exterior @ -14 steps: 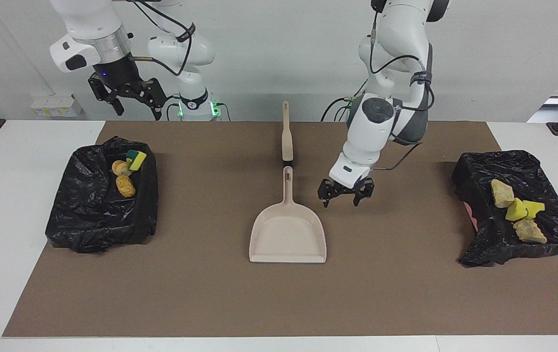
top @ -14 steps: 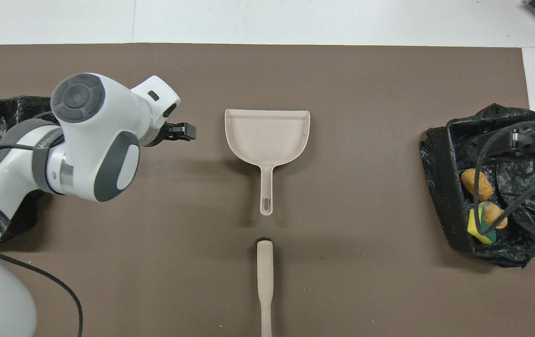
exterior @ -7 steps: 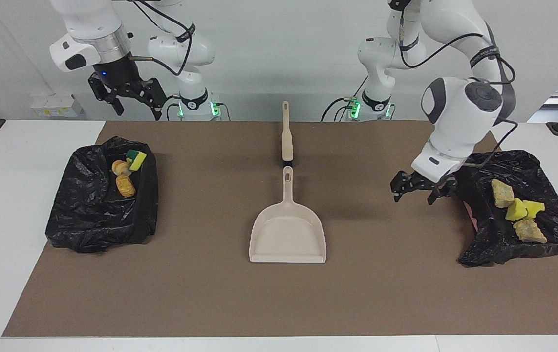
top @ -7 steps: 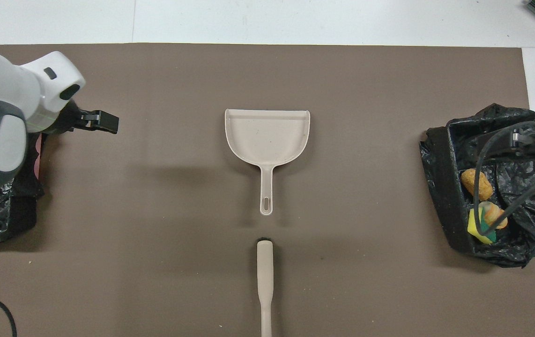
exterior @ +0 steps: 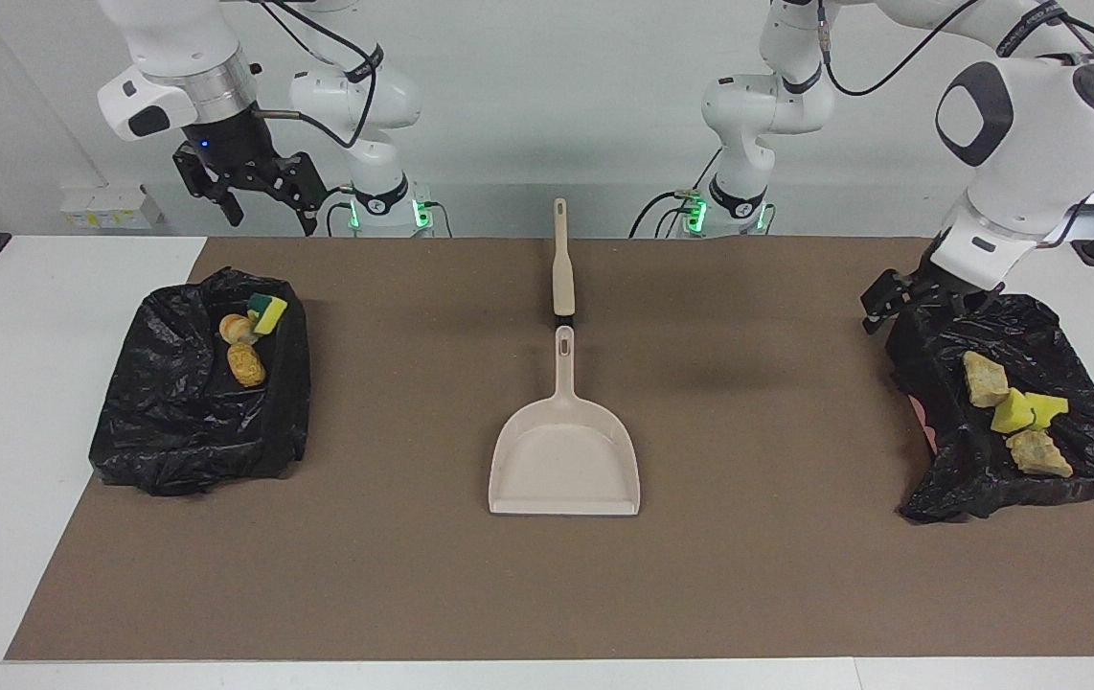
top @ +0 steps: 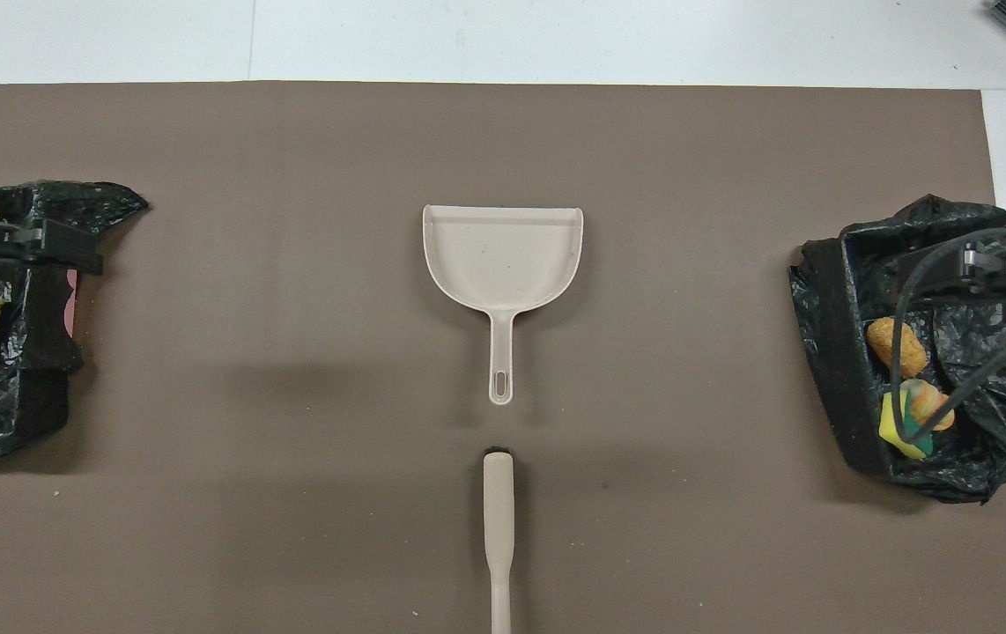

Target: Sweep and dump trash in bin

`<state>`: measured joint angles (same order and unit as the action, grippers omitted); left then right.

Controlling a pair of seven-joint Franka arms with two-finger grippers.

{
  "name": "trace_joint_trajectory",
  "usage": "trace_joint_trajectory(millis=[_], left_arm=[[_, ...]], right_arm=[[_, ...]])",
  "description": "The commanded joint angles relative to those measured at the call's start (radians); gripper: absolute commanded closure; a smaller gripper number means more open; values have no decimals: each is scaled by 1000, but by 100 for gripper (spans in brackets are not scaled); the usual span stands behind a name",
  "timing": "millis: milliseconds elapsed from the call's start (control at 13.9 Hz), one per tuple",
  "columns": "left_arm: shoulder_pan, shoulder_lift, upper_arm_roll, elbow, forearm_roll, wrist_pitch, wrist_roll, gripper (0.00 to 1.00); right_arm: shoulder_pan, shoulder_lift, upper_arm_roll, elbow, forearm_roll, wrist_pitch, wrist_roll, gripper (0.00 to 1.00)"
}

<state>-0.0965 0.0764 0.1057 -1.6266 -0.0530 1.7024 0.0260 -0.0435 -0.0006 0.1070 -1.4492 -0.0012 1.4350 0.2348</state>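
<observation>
Trash [exterior: 1014, 412] lies in the bag under the left hand [exterior: 921, 305].

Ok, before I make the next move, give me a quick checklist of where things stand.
1. Trash binned: ok; three scraps in the bin at the right arm's end, four in the bin at the left arm's end.
2. Dustpan flat on the mat, unheld: ok.
3. Brush lying nearer the robots than the dustpan, unheld: ok.
4. Left tool open, empty, over its bin's rim: ok.
5. Right tool open, empty, raised, waiting: ok.
</observation>
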Motion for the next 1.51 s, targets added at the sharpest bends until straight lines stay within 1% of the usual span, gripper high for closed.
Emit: trace_joint_trajectory(millis=[0,72,215,287,359,502,646,1005,1436], left_arm=[[4,-30,17,5,10,-67,-9,0],[4,-50,14,14,12,-96,-11,0],[4,-50,9,89,12,-214,-11,0],[4,-53,9,111,12,-249,-12,0],[4,-62,12,109,15,-263,-12,0],[4,-104,6,82,24,-282,-9,0],[3,-121,6,53,24,-271,-9,0],[3,-125,5,54,25,-293,3,0],[1,-119,6,74,29,-288,22,0]], right_arm=[[-10,-19,0,-25,23,4,-15,0],[-12,-19,0,-25,23,2,-15,0],[-10,-19,0,-25,23,4,-15,0],[-10,-19,0,-25,21,2,-15,0],[-10,-19,0,-26,21,2,-15,0],[-10,-19,0,-26,21,4,-15,0],[-10,-19,0,-26,21,2,-17,0],[-12,-21,0,-26,21,2,-17,0],[-12,-21,0,-26,21,4,-15,0]])
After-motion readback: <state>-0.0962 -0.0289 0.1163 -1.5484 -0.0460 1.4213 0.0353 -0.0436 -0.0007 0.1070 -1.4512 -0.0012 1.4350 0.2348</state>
